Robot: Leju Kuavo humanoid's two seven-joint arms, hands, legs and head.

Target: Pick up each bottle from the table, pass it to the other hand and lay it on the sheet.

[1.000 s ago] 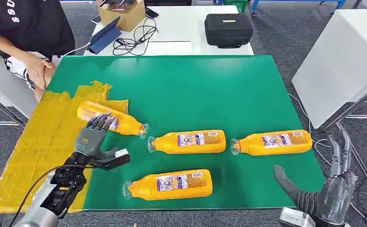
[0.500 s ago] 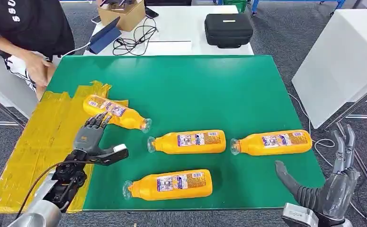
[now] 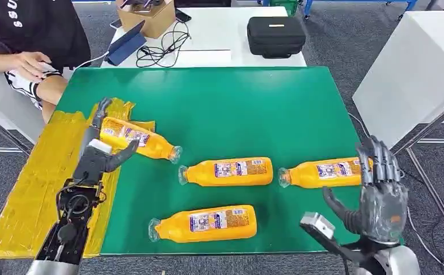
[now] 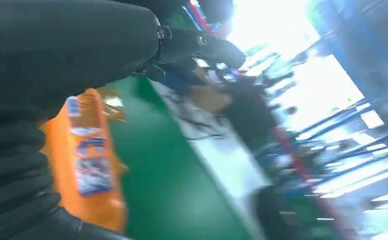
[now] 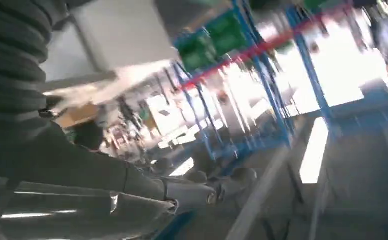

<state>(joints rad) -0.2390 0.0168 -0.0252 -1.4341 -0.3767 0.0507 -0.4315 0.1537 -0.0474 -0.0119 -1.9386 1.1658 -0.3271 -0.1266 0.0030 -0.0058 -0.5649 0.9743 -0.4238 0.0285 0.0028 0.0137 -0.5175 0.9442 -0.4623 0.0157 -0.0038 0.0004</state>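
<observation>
Bottle (image 3: 136, 139) lies half on the yellow sheet (image 3: 42, 183), left hand (image 3: 100, 150) spread wide beside it holding nothing, right hand (image 3: 380, 195) raised, fingers apart, empty.

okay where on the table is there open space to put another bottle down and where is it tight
The yellow sheet is bare toward the robot, below the bottle on the sheet's edge beside the left hand. The green mat is bare across its far half. It is crowded along the near half, where three bottles lie by the right hand.
</observation>
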